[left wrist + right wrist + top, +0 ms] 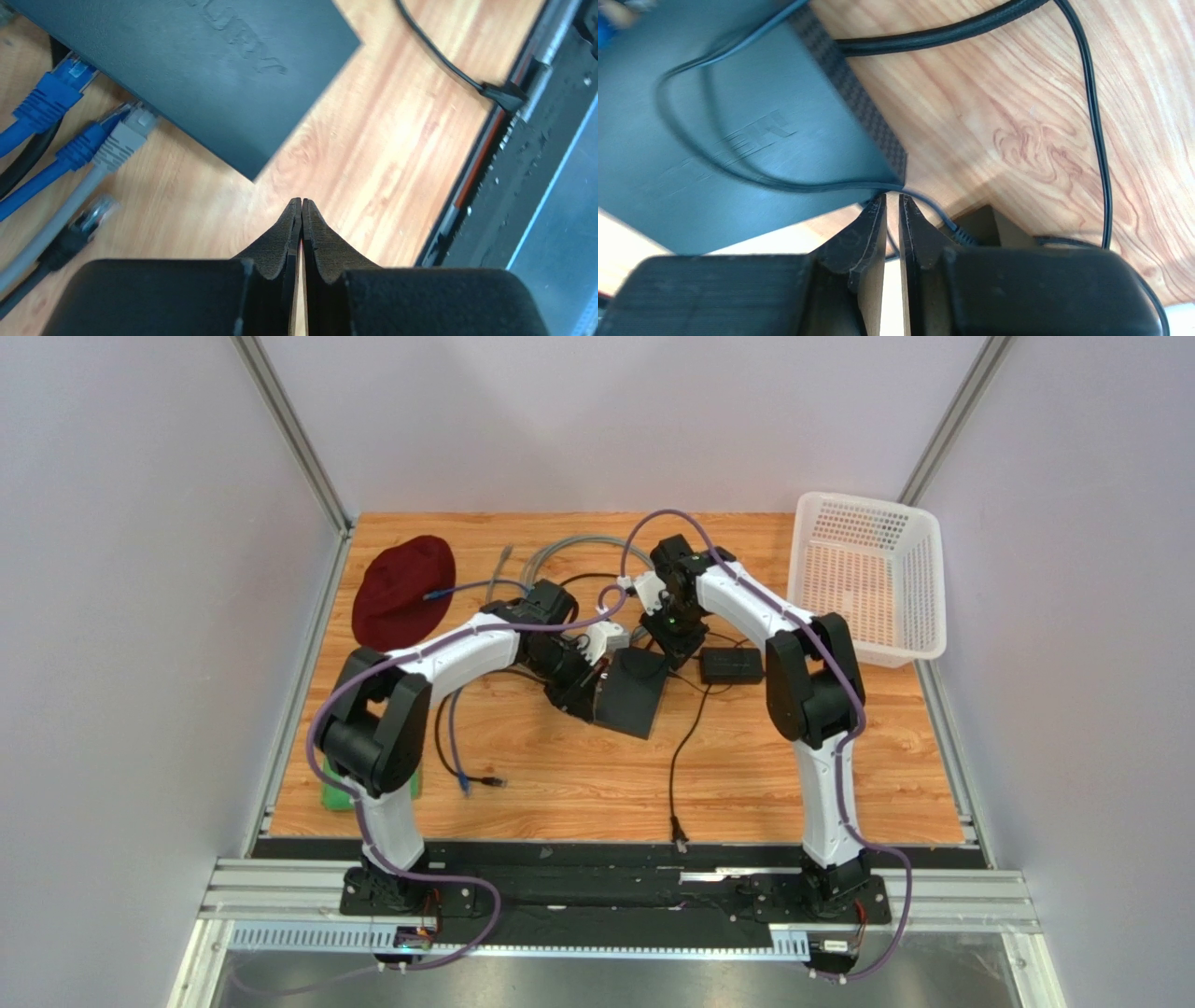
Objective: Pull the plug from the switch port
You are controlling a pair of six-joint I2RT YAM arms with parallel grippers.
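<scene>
The wooden table (786,770) bears the switch (634,697), a flat black box lying near its middle. A white basket (898,623) stands well to the right of the switch, and a maroon cap (403,591) lies well to its left. Both arms bend inward above the switch. A small black adapter brick (731,665) sits just to its right.

The left gripper (302,203) hangs over bare wood just off a corner of the switch, with its jaws pressed together on nothing. The right gripper (892,197) points at another corner of the switch. Its jaws are almost together with only a thin slit between them, and nothing shows in it. A thin black cable (1099,140) loops across the switch's top and passes just beyond those fingertips.

Along one edge of the switch lie two blue plugs (49,98) and a grey plug (126,136). Whether they are seated in its ports cannot be told.
</scene>
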